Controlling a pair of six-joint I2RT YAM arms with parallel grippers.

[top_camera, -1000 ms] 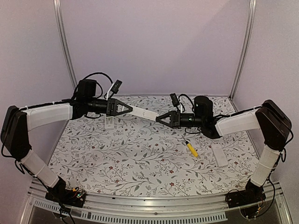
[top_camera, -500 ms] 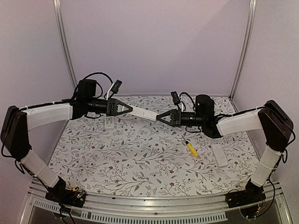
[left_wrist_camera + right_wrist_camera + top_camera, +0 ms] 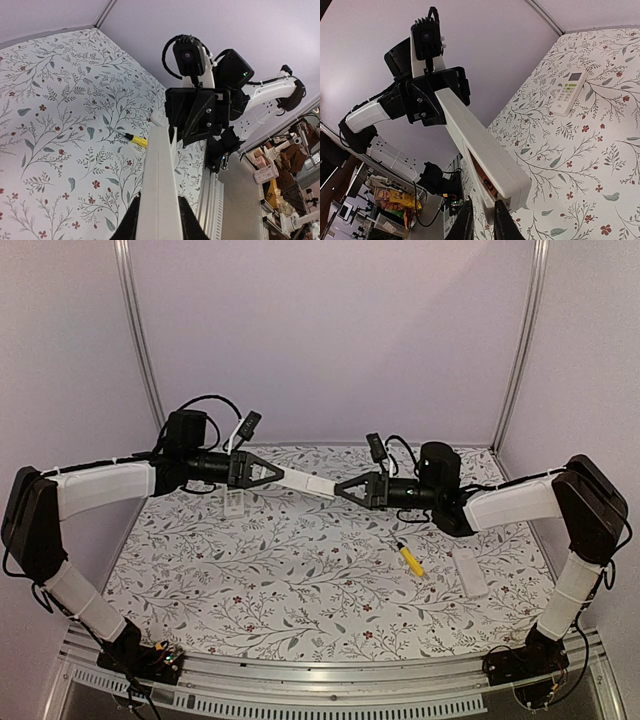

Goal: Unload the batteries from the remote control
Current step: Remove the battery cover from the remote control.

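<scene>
My left gripper [image 3: 283,476] is shut on one end of a white remote control [image 3: 307,482] and holds it level in the air over the back of the table. In the left wrist view the remote [image 3: 161,190] sits between my fingers. In the right wrist view its open compartment shows red-orange batteries [image 3: 482,178]. My right gripper [image 3: 338,490] is at the remote's free end. Its fingers [image 3: 465,220] stand close together with the compartment's lower rim between them.
A second white remote [image 3: 235,503] lies face up on the floral mat [image 3: 300,580] below my left gripper. A yellow-handled, black-tipped tool [image 3: 409,559] and a flat white piece [image 3: 470,571] lie at the right. Walls close the back and sides.
My right gripper has stayed at the remote's free end. The left arm and the remote have stayed still.
</scene>
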